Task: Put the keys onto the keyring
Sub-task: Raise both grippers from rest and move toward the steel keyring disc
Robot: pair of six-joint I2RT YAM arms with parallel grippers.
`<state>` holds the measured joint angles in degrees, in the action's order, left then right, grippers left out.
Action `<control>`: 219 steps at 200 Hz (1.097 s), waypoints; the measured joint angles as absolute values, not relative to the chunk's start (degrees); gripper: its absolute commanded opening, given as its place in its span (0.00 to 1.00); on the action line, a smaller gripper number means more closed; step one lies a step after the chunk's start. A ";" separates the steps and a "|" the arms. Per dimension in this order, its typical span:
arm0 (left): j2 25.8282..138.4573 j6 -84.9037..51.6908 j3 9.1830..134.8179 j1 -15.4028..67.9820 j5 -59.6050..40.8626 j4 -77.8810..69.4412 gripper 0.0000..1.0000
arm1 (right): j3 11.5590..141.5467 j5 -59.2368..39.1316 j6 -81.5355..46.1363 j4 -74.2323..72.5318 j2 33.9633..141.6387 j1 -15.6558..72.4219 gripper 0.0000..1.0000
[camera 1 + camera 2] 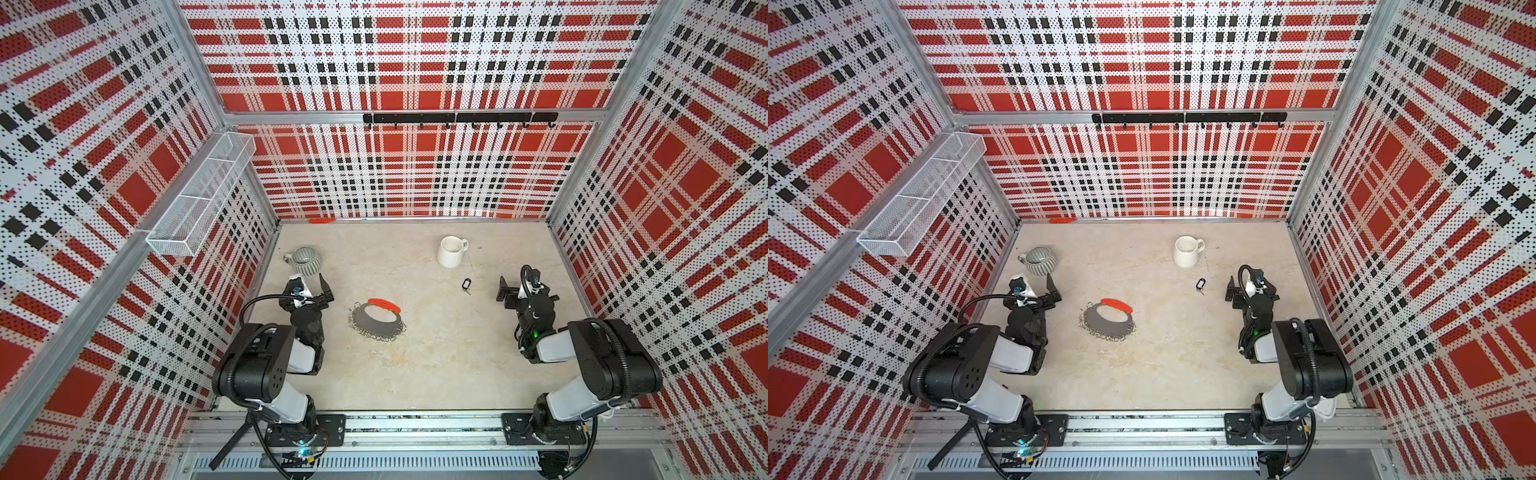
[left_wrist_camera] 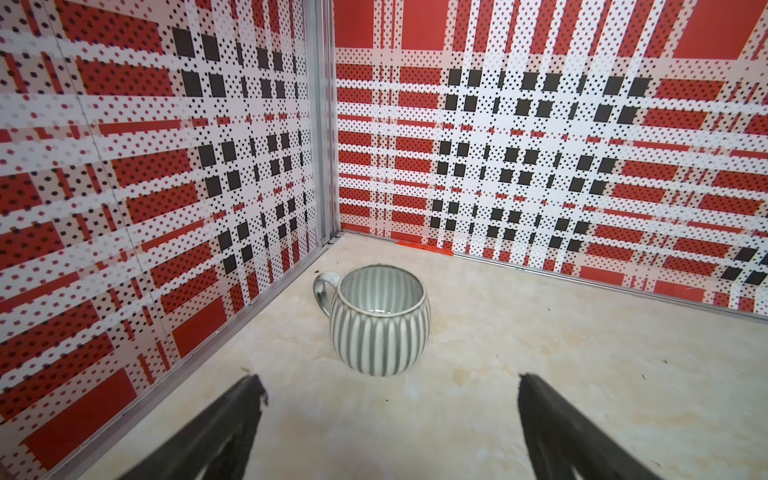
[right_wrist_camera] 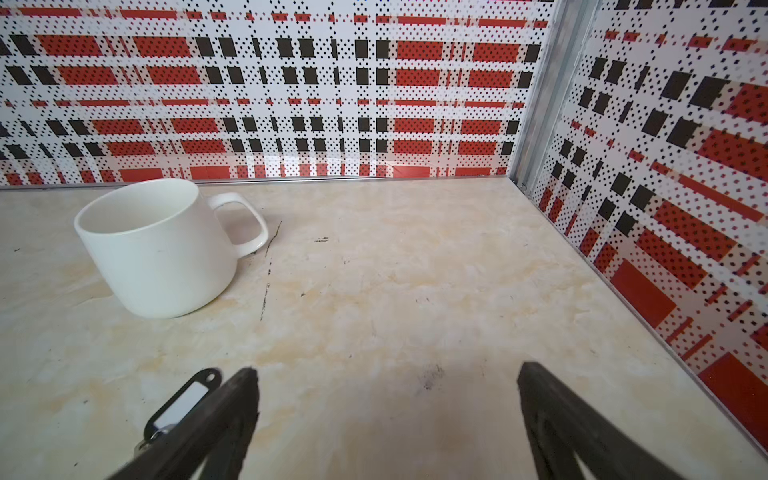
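1. Tool first: right gripper (image 3: 387, 372) has its jaws spread wide with nothing between them. It touches nothing I can see and sits over the desk (image 1: 436, 365) near its right edge.
2. Step in hand, my read: pick up the keys (image 1: 466, 285). The black tag with the pale label window lies flat on the desk, near the gripper on the side toward the desk's middle, with a clear gap in both top views. In the right wrist view it sits outside the jaws, partly hidden behind one finger. So shift sideways to centre the tag between the fingers before coming down.
3. Grip: the tag looks thin and flat. Take it across the narrow width, tips right down at the surface, and close slowly. Leave the silvery end piece free, since that is probably the bit that hooks on.
4. Other arm: left gripper (image 2: 390, 379) is wide open too and empty. It faces the striped mug (image 2: 380, 320) near the desk's far-left corner. It is likely needed later to pin the hoop.
5. Target: keyring (image 1: 374, 325) — a grey hoop with a red-orange section and a fringe of small wire rings. It lies flat near the desk's middle, well apart from the keys and both grippers.
6. Clutter: white mug (image 1: 451, 251) stands toward the far edge, beyond the keys — keep clear of it.
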<state>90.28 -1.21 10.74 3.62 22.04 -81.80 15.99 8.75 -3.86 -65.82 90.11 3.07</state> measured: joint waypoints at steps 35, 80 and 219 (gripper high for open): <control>90.28 -1.21 10.74 3.62 22.04 -81.78 0.98 | 15.99 8.75 -3.86 -65.82 90.11 3.07 1.00; 90.28 -1.21 10.74 3.62 22.04 -81.80 0.98 | 16.03 8.73 -3.86 -65.80 90.11 3.07 1.00; 90.28 -1.98 10.98 1.96 18.68 -80.79 0.98 | 16.03 8.62 -3.86 -65.76 90.11 2.87 1.00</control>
<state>90.28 -1.98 10.98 1.96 18.68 -80.79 16.03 8.62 -3.86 -65.76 90.11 2.87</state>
